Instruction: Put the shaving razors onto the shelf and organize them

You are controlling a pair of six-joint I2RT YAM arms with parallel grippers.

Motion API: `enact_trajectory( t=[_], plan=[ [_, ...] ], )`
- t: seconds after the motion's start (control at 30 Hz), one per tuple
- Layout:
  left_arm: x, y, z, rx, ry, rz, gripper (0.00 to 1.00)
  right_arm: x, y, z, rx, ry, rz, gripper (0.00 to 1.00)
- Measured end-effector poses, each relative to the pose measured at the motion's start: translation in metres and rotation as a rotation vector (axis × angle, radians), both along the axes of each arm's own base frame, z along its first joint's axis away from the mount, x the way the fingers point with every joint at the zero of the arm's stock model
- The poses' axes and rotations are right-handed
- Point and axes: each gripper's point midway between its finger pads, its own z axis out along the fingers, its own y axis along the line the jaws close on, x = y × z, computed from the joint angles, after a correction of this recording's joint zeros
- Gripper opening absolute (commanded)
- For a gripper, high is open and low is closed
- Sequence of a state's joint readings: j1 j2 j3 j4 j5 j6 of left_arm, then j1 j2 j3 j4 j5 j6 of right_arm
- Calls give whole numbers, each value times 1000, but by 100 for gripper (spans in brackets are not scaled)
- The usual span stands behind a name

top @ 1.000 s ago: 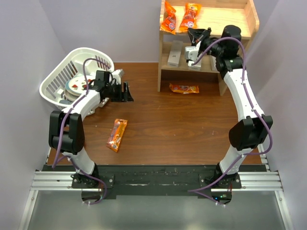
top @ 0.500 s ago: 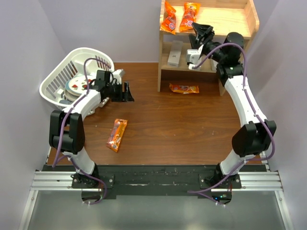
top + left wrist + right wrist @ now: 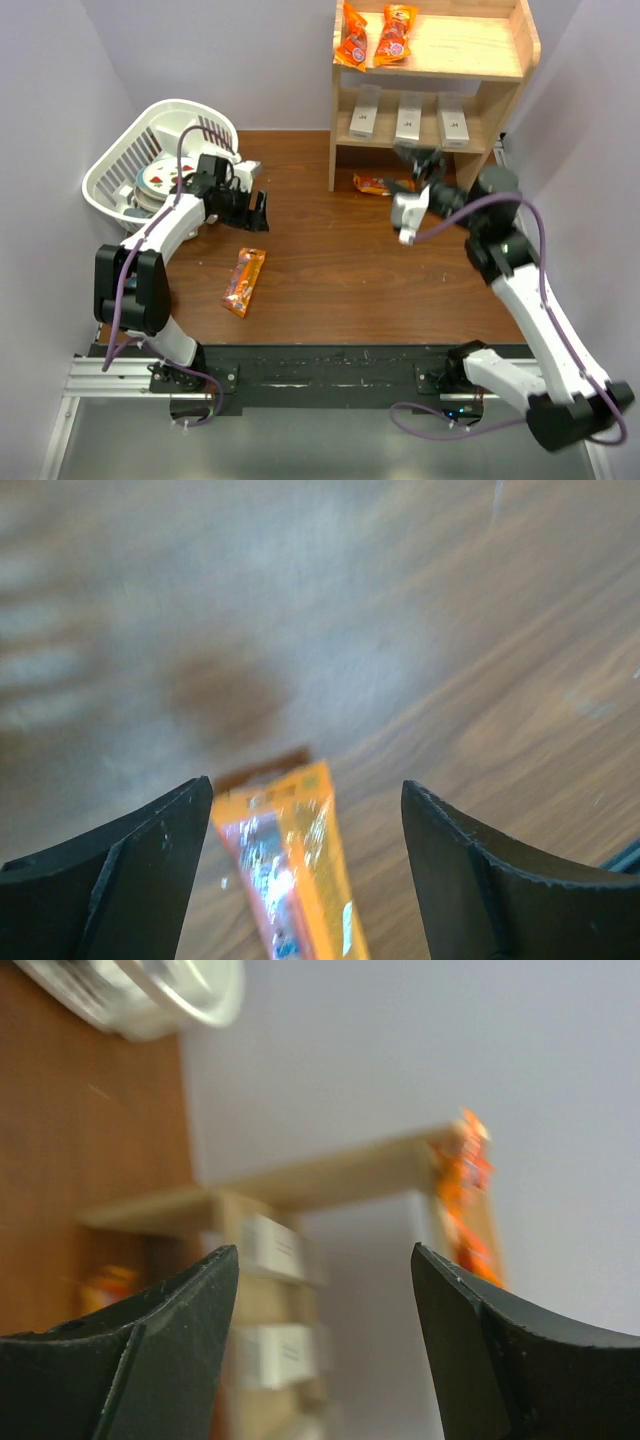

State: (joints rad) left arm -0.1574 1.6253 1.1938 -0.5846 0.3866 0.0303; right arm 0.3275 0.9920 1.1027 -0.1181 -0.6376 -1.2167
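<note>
Three white shaving razors [image 3: 365, 112] [image 3: 408, 117] [image 3: 454, 120] lie side by side on the lower level of the wooden shelf [image 3: 525, 45]. In front of the shelf my right gripper [image 3: 420, 157] stands open and empty, pointing at it. In the right wrist view the shelf [image 3: 330, 1175] is blurred, and two razor boxes [image 3: 275, 1245] [image 3: 278, 1355] show between the fingers of the right gripper [image 3: 323, 1250]. My left gripper [image 3: 256, 210] hangs open over the table by the basket. In its wrist view the left gripper [image 3: 307, 783] has an orange packet [image 3: 290, 870] below the gap, not held.
Two orange snack packets [image 3: 352, 35] [image 3: 396, 35] stand on the shelf's top level. Another packet [image 3: 378, 184] lies on the table under the shelf, and one [image 3: 243, 281] lies left of centre. A white slatted basket [image 3: 110, 170] holding a stack of round plates sits at the far left.
My right gripper has opened and drawn back from the shelf toward the table, leaving the razor boxes on the lower level. The left gripper has opened a little wider and shifted slightly.
</note>
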Motion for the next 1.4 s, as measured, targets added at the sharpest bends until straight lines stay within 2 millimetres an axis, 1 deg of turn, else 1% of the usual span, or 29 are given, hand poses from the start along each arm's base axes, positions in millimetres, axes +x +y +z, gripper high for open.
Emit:
enact_trajectory(
  t=[0.07,0.13,0.17,0.27,0.33,0.4,0.5,0.53,0.57,0.6,0.73,0.77,0.8,0.87,0.93,0.97,1.1,1.17,1.23,1.27,1.33,1.4],
  plan=[
    [-13,6,-13,36,38,-21,83,-37,16,-25,32,114,72,75],
    [-29,14,-31,80,90,-30,83,-57,23,-44,74,235,92,74],
    [-37,19,-39,104,118,-30,83,-60,25,-52,91,303,87,74],
    [-58,32,-58,168,181,-27,83,-56,29,-75,137,476,39,75],
    [-68,39,-67,203,211,-25,83,-49,30,-95,156,584,-10,75],
    [-71,42,-70,218,222,-23,82,-46,28,-109,168,653,-49,75],
    [-77,45,-77,233,246,-21,76,-44,27,-117,189,704,-83,75],
    [-79,45,-80,234,258,-22,72,-43,27,-118,196,713,-89,75],
    [-80,45,-83,235,268,-23,65,-44,27,-118,201,723,-90,75],
    [-80,45,-86,238,278,-23,61,-44,28,-119,206,732,-91,75],
    [-77,42,-87,224,285,-24,41,-44,33,-125,210,772,-90,74],
    [-77,41,-87,217,287,-25,27,-44,34,-127,210,781,-91,74],
    [-76,40,-87,211,291,-26,20,-44,35,-129,208,791,-91,74],
    [-77,36,-86,190,296,-32,8,-42,36,-133,209,808,-96,74],
    [-76,32,-83,169,297,-37,5,-41,38,-136,213,825,-101,74],
    [-76,30,-82,158,297,-44,1,-40,39,-137,217,834,-102,74],
    [-75,25,-79,131,292,-48,0,-37,42,-141,235,864,-109,77],
    [-69,22,-73,114,261,-44,0,-33,47,-144,266,906,-119,77],
    [-60,19,-61,100,199,-37,0,-29,54,-149,294,968,-126,77],
    [-53,16,-51,92,146,-38,0,-27,60,-152,311,1022,-125,77],
    [-37,9,-22,75,1,-49,0,-19,76,-156,342,1140,-113,77],
    [-25,-3,14,54,-172,-81,0,-11,95,-157,381,1255,-92,77]
  ],
)
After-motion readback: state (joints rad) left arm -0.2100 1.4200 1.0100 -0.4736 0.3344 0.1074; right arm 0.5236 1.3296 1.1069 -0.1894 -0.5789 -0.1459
